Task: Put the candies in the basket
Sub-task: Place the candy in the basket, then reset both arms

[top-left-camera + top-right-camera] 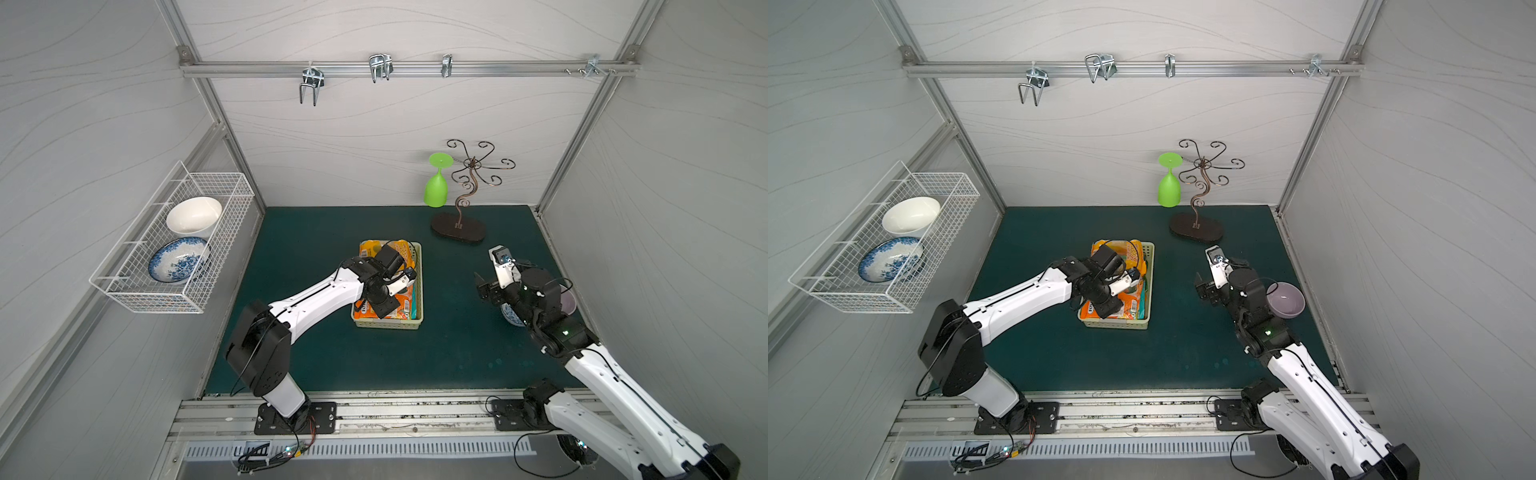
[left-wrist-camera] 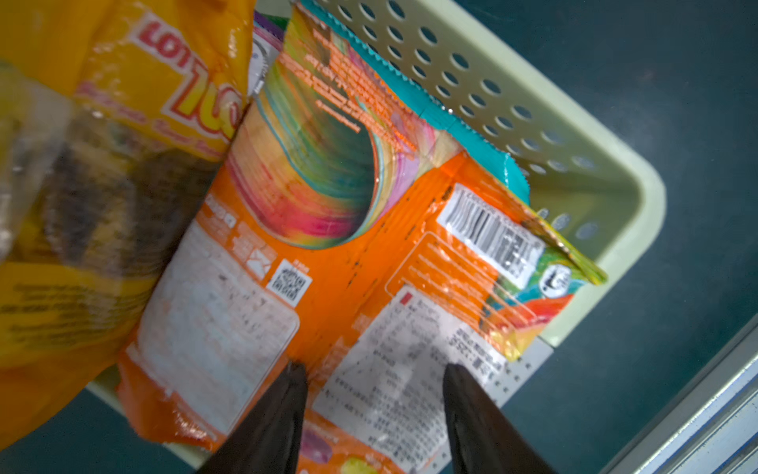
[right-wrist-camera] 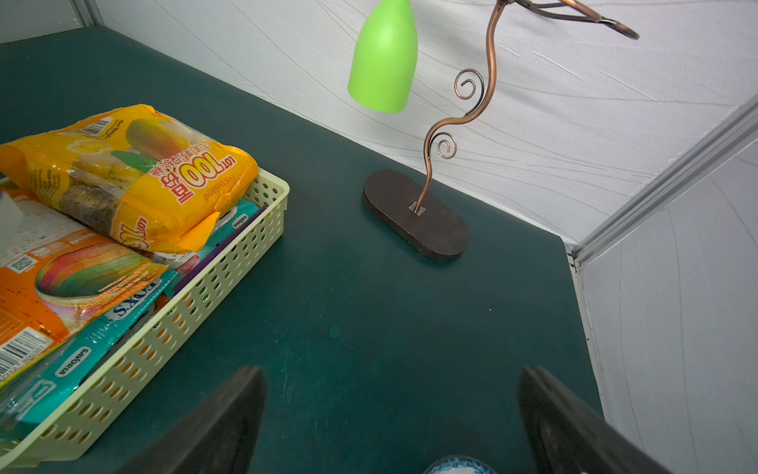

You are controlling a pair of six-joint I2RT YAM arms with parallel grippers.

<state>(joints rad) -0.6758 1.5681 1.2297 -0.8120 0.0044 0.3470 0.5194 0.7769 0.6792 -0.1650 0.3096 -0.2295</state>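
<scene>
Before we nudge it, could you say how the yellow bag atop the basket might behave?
The yellow bag looks glossy, so probably slippery. Its creases suggest floppiness. Tilted on other packets at the basket rim, it might slide off.

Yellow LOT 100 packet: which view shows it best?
Right wrist view: the yellow packet shows almost whole, print legible. Left wrist view crops and blurs it; in both top views the left arm hides part.

soft, even overhead light fills the white-walled cell in both top views, leaving only faint shadows on the dark green mat (image 1: 457, 353); the wide lens splays the corner posts (image 1: 208, 95). in the left wrist view, the yellow packet (image 2: 102, 184) blurs and glare flecks the orange packet (image 2: 348, 287).
</scene>
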